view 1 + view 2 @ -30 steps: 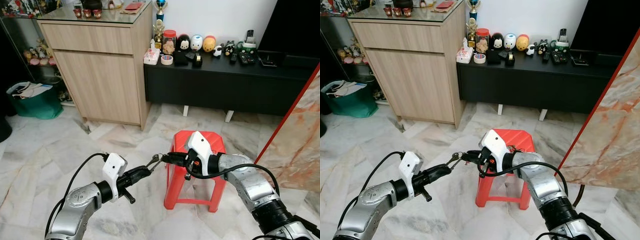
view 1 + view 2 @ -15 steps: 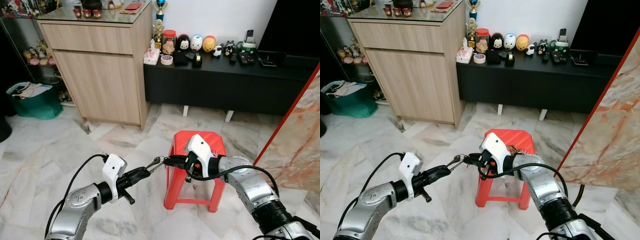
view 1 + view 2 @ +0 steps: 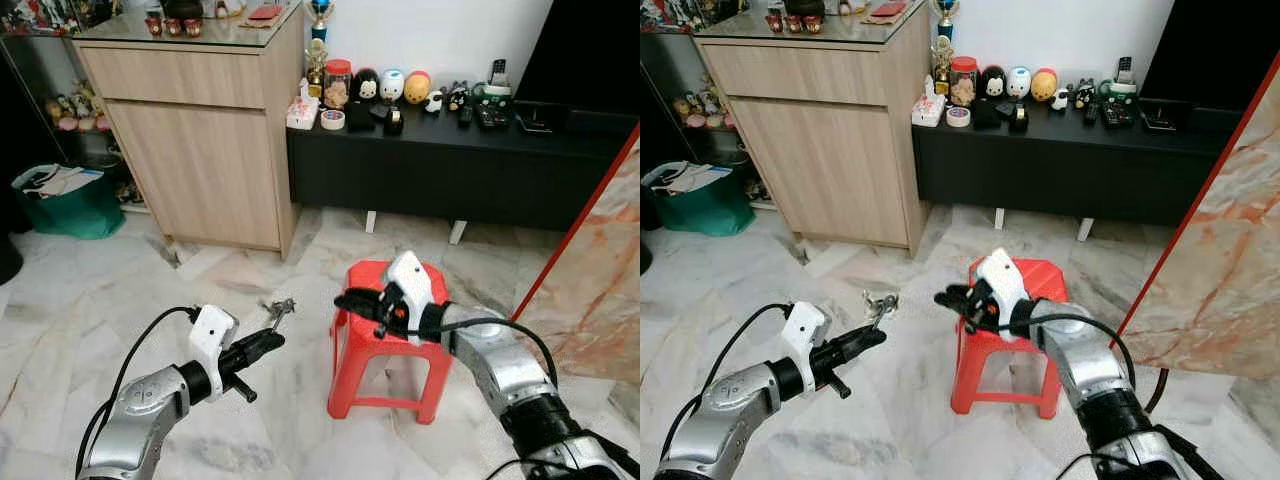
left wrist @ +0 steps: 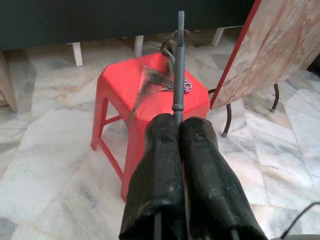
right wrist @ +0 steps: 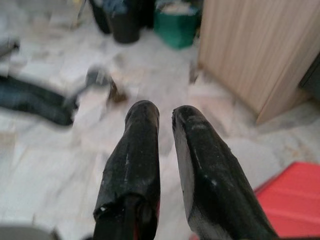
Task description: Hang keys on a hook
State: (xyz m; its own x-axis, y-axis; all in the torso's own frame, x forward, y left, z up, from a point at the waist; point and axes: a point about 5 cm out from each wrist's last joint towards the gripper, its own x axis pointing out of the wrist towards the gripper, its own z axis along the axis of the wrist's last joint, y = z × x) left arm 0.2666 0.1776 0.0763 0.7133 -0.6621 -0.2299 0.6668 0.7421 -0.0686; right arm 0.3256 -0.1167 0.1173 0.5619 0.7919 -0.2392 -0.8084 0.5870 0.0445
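From the head camera I see my left gripper low at about 7 o'clock, its two black fingers pinched together on a thin grey metal rod. The small bunch of metal keys hangs at the far tip of that rod, above the pale marble floor; in the left wrist view the keys are blurred, so I cannot tell how they sit on it. My right gripper is at about 5 o'clock, raised over the near left corner of the red plastic stool, pointing toward the keys and a clear gap apart from them. In the right wrist view its fingers stand narrowly parted with nothing between them. A second dark cluster of keys lies on the stool's seat in the left wrist view, partly hidden by the rod. At 11 o'clock stands a light wooden cabinet; at 1 o'clock a long black low console carries a row of small figurines and remote controls. A green bag sits at 9 o'clock beside the cabinet. A marble-patterned panel with a red edge leans at 3 o'clock.
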